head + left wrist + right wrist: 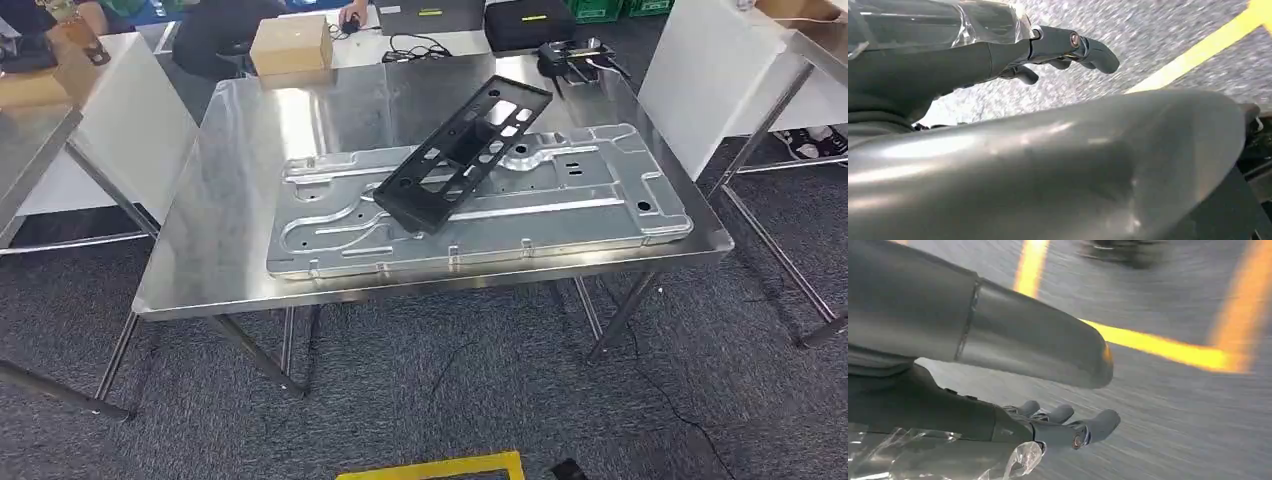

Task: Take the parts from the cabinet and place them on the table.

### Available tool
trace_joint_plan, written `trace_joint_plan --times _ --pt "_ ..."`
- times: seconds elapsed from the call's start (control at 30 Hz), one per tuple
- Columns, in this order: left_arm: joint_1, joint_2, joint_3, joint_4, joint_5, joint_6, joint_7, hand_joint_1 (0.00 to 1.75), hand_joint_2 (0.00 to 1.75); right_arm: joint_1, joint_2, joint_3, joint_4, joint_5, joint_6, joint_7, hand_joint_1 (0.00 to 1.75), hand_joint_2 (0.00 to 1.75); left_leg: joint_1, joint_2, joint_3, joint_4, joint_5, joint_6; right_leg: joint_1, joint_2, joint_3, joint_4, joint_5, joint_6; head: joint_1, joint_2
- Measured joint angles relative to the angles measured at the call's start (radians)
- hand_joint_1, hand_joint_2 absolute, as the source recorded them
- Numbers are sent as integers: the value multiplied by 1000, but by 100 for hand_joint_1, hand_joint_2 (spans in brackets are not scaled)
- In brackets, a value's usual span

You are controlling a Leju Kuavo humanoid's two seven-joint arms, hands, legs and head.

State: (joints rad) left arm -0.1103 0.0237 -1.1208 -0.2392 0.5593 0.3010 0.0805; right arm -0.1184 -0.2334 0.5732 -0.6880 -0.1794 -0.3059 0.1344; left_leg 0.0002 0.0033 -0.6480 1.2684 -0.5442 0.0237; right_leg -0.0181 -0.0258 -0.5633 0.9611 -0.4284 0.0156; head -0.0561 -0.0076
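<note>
Both hands held nothing: the left hand [1068, 50] hung over grey carpet with its fingers [1098, 54] stretched out and apart, and the right hand [1063, 427] hung likewise, fingers [1100, 425] extended and spread, above carpet crossed by yellow tape [1158, 345]. The right wrist view was streaked with motion blur, so little of the floor could be made out there.

On the steel table [230, 200] lay 2 parts. The black panel [462, 152], a long narrow frame with many cutouts, rested on top of the metal plate [560, 205]. Its long axis ran diagonally, from the near-left end over the plate's middle to the far-right end, which pointed toward the table's far edge and looked slightly raised. The plate, a large stamped sheet with ribs and holes, lay flat with its long axis across the table, left to right, its near edge close to the table's front edge. The panel hid part of the plate's centre.

Beyond the table's far edge sat a cardboard box [291, 45], and to its right black cables [415, 45] and a small dark device [570, 55] whose form was hard to tell. A person's hand [352, 14] showed at the far edge of the head view, cut off by the frame. White panels [705, 75] stood at either side of the table, and another yellow tape strip [440, 467] lay on the floor near the robot.
</note>
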Motion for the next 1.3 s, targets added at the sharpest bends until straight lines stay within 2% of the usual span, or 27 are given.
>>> trace_joint_plan --times 0.07,0.1,0.13,0.17,0.2,0.27,0.3,0.33,0.4,0.43,0.47,0.5,0.57,0.6,0.63,0.67,0.77,0.8,0.83,0.9,0.93,0.97,1.03,1.1,1.13,1.27,1.3 --pt "0 0 0 0 4 2 0 0 0 15 25 -55 89 -45 29 98 0 0 -9 -1 110 -143 68 26 9 2 -15 -1 16 -1 0 0" --pt "-3 0 0 0 5 2 0 0 0 19 34 -70 118 -49 42 141 0 0 -20 -5 178 -243 74 48 8 5 -20 -2 25 -2 0 0" --pt "-6 9 0 0 6 3 0 0 0 18 58 -86 144 -55 53 182 0 0 -31 -4 231 -331 48 66 13 5 -24 0 32 3 1 0" --pt "-10 9 1 0 7 5 -2 0 0 24 67 -98 171 -63 58 208 0 0 -29 -1 251 -378 38 67 6 3 -26 -5 42 10 -2 0" --pt "-10 6 1 0 11 5 -3 0 0 29 77 -112 199 -70 62 225 0 0 -38 0 245 -372 47 63 2 8 -26 -13 54 16 1 0" --pt "-9 6 1 0 17 8 -5 0 0 37 102 -140 242 -85 72 231 0 0 -39 2 235 -396 78 71 3 12 -26 -28 77 28 -2 0" --pt "-10 6 1 0 17 9 -5 0 0 38 119 -153 261 -90 73 229 0 0 -26 11 234 -412 99 62 1 16 -34 -18 57 29 -2 0" --pt "-10 6 1 0 17 10 -5 0 0 39 131 -163 278 -93 74 225 0 0 -27 7 222 -415 110 65 4 21 -49 17 1 31 1 0" --pt "-9 6 1 0 16 13 -5 0 0 41 152 -180 304 -94 81 214 0 0 -27 10 194 -412 131 65 0 22 -94 179 -130 38 3 0" --pt "-9 5 1 0 16 13 -5 0 0 41 161 -189 318 -93 82 208 0 0 -27 10 180 -411 141 64 0 22 -110 256 -159 43 4 0" --pt "-8 5 1 0 16 13 -5 0 0 41 169 -196 329 -92 82 203 0 0 -27 11 166 -407 150 62 0 22 -114 305 -155 47 3 0" --pt "-8 3 1 0 16 13 -7 0 0 41 176 -204 342 -90 83 198 0 0 -25 11 152 -401 157 59 -2 22 -98 310 -123 50 4 0" --pt "-8 1 1 0 18 13 -11 0 0 41 187 -216 361 -88 85 188 0 0 -16 11 118 -379 167 49 -8 21 3 189 -43 58 4 0" --pt "-9 1 1 0 18 13 -11 0 0 39 193 -223 369 -88 87 188 0 0 -15 10 108 -360 169 45 -14 21 73 88 -38 65 4 0" --pt "-9 3 2 0 18 14 -11 0 0 38 205 -227 374 -88 88 187 0 0 -22 10 88 -343 167 38 -14 23 124 3 -77 76 6 0" --pt "-9 2 2 0 18 14 -11 0 0 40 206 -231 380 -88 89 187 0 0 -21 11 77 -325 170 34 -9 28 129 -19 -89 52 4 0" --pt "-7 3 6 0 22 14 -11 0 0 41 220 -244 402 -88 90 194 0 0 -18 12 71 -317 183 25 -8 26 111 -9 -81 30 3 0" --pt "-6 4 8 0 24 14 -11 0 0 40 226 -247 411 -88 92 198 0 0 -13 8 64 -306 170 21 -10 22 106 -10 -74 19 5 0" --pt "-5 4 8 0 24 14 -11 0 0 38 225 -250 414 -87 92 199 0 0 -13 7 48 -266 125 10 -10 21 98 -10 -66 7 2 0" --pt "-5 3 8 0 24 13 -11 0 0 35 227 -254 419 -87 92 202 0 0 -3 7 -9 -105 17 -6 -9 21 77 -9 -51 2 2 0" --pt "-5 3 9 0 24 13 -11 0 0 36 228 -255 422 -87 93 202 0 0 -1 7 -34 -23 -20 -9 -8 20 66 -9 -44 1 2 0" --pt "-4 3 10 0 26 13 -11 0 0 36 228 -257 427 -86 93 202 0 0 0 7 -42 24 -30 -10 -7 20 56 -8 -37 1 2 0" --pt "-4 3 10 0 27 13 -10 0 0 36 230 -257 433 -83 94 209 0 0 0 7 14 -42 11 -3 -5 21 42 -8 -27 4 2 0" --pt "-6 3 11 0 27 13 -13 0 0 35 235 -257 437 -73 99 213 0 0 -7 5 143 -247 80 18 -2 24 35 -9 -18 6 2 0" --pt "-7 5 13 0 27 13 -16 0 0 35 242 -257 437 -71 101 215 0 0 -13 5 192 -332 82 35 -5 22 33 -9 -15 8 2 0" --pt "-7 7 16 0 29 9 -21 0 0 35 250 -257 442 -62 100 218 0 0 -25 6 192 -362 88 43 -7 12 32 -17 3 33 2 0" --pt "-6 7 16 0 29 7 -21 0 0 33 250 -257 442 -61 100 218 0 0 -16 2 197 -379 102 47 -3 12 32 -16 -1 38 1 0"
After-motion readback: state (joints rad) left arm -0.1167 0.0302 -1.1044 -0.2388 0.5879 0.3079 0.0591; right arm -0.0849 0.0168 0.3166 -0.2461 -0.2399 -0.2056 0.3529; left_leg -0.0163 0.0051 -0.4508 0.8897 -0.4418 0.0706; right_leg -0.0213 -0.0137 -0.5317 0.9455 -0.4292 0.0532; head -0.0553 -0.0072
